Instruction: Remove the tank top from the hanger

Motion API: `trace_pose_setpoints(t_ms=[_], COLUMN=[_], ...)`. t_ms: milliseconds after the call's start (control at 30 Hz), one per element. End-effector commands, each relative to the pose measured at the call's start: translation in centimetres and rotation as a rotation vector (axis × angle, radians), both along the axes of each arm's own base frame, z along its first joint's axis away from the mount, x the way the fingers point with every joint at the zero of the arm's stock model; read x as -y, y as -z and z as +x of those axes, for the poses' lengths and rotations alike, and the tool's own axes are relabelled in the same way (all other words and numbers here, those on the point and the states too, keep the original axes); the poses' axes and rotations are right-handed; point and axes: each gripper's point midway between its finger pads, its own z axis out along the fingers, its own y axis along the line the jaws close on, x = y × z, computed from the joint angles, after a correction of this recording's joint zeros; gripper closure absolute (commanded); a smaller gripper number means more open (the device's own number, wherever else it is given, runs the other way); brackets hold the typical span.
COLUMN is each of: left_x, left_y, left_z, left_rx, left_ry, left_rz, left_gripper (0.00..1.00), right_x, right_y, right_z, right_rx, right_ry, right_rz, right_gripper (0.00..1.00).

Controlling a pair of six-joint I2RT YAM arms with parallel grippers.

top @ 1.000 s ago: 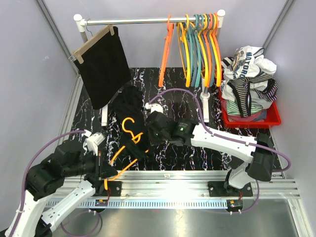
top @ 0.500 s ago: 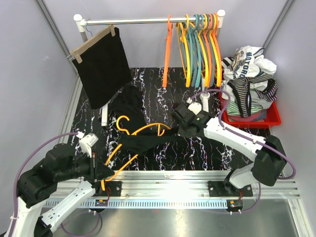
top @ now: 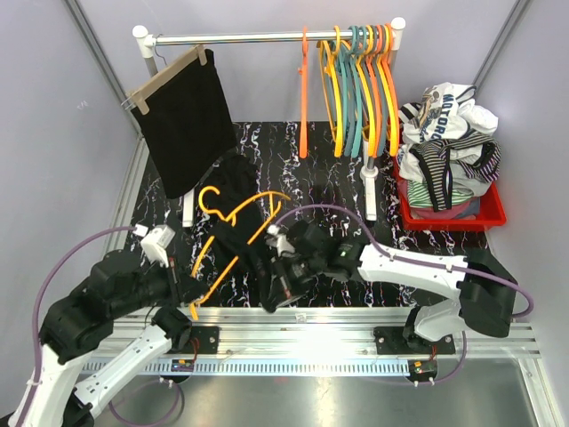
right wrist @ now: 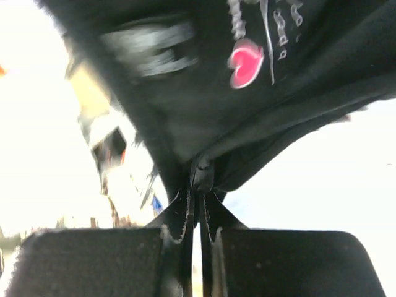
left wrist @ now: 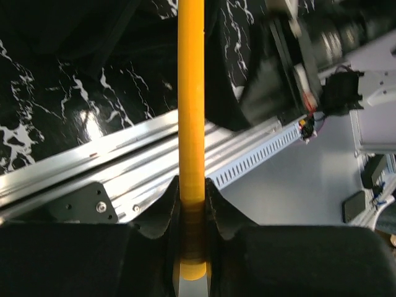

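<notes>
The left end effector (left wrist: 192, 193) was clamped together on the straight bar of the orange plastic hanger (left wrist: 191, 86). Its arm was folded at the near left corner, with the wrist well above the near rail. The right end effector (right wrist: 199, 185) was pinched tight on a fold of the black tank top (top: 234, 181). That arm reached low and leftward from its base across the black, white-veined desk (top: 356, 182).

The tank top was held up bunched over centre-left of the desk, threaded on the hanger and pulled taut toward the right end effector. Its print showed a pink heart (right wrist: 246, 62), but the white lettering was too blurred to read. A white garment (top: 449, 111) in the red bin (top: 491, 213) bore lettering beginning "MOTO".
</notes>
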Motion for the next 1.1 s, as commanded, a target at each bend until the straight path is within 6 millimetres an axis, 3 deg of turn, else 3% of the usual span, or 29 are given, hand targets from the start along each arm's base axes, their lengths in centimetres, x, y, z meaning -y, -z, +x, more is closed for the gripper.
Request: trace_pose_setpoints(t_ms=[0,167,267,333,433,467,500,567,600,667,700,767,800,833,900,1000,1067], left_x=[1.6,1.5,1.3,1.2,1.4,1.6,1.8,2.1,2.3,2.5,2.6,2.9,2.9,2.7,3.0,3.9,4.5], left_y=[-2.9,-3.0,-3.0,-2.8,-3.6,-4.1,-4.2,-4.3,-4.1,-3.0,-2.4,-0.5,0.4,1.9,3.3,4.9,4.3], left_z=[5.5,9.9,11.9,12.9,14.3,14.7,14.8,15.0,15.0,14.5,14.3,13.2,12.8,12.2,11.0,9.1,8.3], left_rx=[0.184,0.270,0.302,0.309,0.344,0.359,0.362,0.353,0.346,0.313,0.299,0.259,0.242,0.223,0.198,0.166,0.171], left_ry=[-0.092,-0.205,-0.263,-0.297,-0.335,-0.339,-0.334,-0.325,-0.310,-0.280,-0.265,-0.217,-0.200,-0.189,-0.149,-0.080,-0.035], left_rz=[-0.050,0.008,0.040,0.058,0.050,0.035,0.032,0.038,0.045,0.066,0.077,0.084,0.088,0.095,0.076,0.005,-0.029], left_gripper=[1.00,1.00,1.00,1.00,1.00,1.00,1.00,1.00,1.00,1.00,1.00,1.00,1.00,1.00,1.00,1.00,1.00], right_x=[-2.1,-1.6,-0.2,0.7,2.1,2.4,2.0,3.2,2.7,3.4,3.3,4.3,5.4,7.5,8.6,6.1,3.0], right_y=[-7.5,-7.5,-6.6,-5.6,-3.6,-3.1,-2.3,-0.9,-1.1,-1.1,-2.2,-3.3,-3.7,-3.6,-4.9,-6.7,-8.5], right_z=[-5.8,-11.6,-13.6,-14.1,-13.8,-13.5,-11.9,-10.2,-7.7,-5.3,-2.8,-0.1,2.5,3.3,5.3,5.5,5.5], right_rx=[-0.009,-0.078,-0.117,-0.133,-0.117,-0.103,-0.006,0.062,0.179,0.258,0.335,0.396,0.453,0.473,0.514,0.526,0.525], right_ry=[-0.320,-0.544,-0.607,-0.611,-0.567,-0.550,-0.484,-0.399,-0.296,-0.173,-0.028,0.140,0.315,0.389,0.551,0.523,0.485], right_rz=[0.291,0.285,0.240,0.192,0.077,0.042,-0.005,-0.147,-0.191,-0.280,-0.299,-0.367,-0.424,-0.512,-0.526,-0.385,-0.243], right_gripper=[1.00,1.00,1.00,1.00,0.91,0.81,0.41,0.22,0.00,0.00,0.00,0.00,0.00,0.00,0.00,0.00,0.00])
